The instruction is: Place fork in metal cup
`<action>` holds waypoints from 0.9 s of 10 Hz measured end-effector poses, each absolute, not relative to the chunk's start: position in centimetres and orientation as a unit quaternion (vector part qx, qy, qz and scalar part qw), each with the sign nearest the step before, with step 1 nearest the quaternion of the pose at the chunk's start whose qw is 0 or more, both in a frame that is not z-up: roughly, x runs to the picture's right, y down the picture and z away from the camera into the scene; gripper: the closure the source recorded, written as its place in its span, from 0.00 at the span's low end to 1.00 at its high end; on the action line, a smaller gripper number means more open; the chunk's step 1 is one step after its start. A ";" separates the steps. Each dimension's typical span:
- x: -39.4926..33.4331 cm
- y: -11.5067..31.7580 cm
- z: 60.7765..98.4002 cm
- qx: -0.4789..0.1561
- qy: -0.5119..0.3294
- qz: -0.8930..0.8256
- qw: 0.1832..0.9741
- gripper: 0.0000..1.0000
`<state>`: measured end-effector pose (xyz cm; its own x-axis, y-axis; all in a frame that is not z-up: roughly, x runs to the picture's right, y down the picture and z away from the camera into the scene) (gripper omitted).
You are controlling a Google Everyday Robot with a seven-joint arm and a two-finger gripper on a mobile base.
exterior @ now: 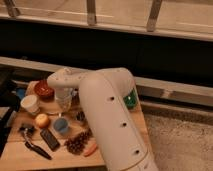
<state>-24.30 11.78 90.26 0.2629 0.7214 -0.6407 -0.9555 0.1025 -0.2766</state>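
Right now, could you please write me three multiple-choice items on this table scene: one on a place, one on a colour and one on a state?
1. Where is the gripper?
A. High up by the window rails
B. Low over the wooden table, between the dark red bowl and the blue cup
C. Over the floor, right of the table

2. What colour is the object peeking out behind the arm on the right?
A. Pink
B. White
C. Green

3. How is the white paper cup standing?
A. Upright, mouth up
B. On its side
C. Upside down on the bowl

Answers:
1. B, since the gripper hangs just in front of the bowl and behind the blue cup.
2. C, since a green patch shows at the arm's right edge.
3. A, since its round open rim faces upward.
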 end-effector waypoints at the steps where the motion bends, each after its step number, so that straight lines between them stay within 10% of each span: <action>1: -24.3 11.5 90.1 -0.331 0.176 0.582 0.722 0.86; 9: -23.0 9.7 87.1 -0.311 0.181 0.601 0.714 0.20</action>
